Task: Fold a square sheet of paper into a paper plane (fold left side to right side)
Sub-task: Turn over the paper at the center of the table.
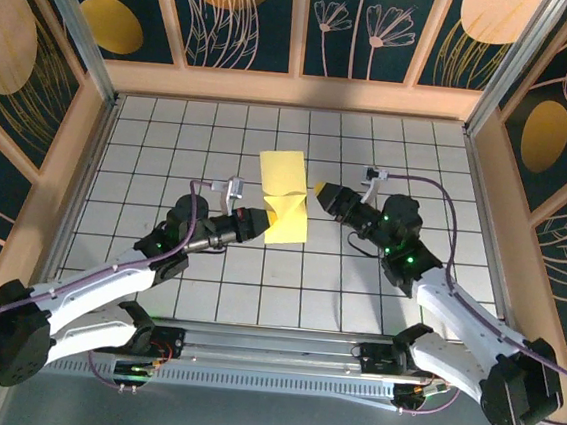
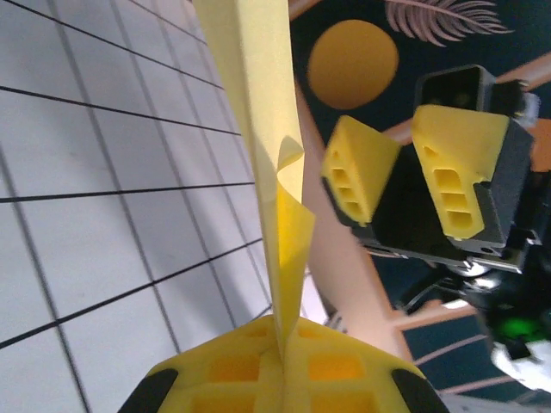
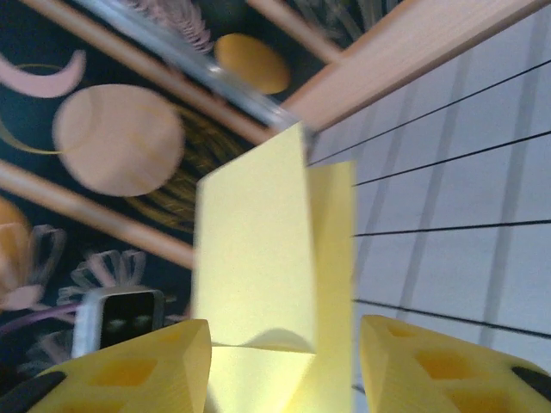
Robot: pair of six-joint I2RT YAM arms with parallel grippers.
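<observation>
Between the left fingers (image 2: 198,383) the yellow sheet (image 1: 284,187) sits pinched; right fingers (image 3: 129,370) stand parted.

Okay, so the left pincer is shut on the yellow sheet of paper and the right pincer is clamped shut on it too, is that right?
Not quite. The left pincer is shut on the yellow sheet, but the right pincer is open: the right wrist view shows its jaws standing wide apart with the sheet between them.
</observation>
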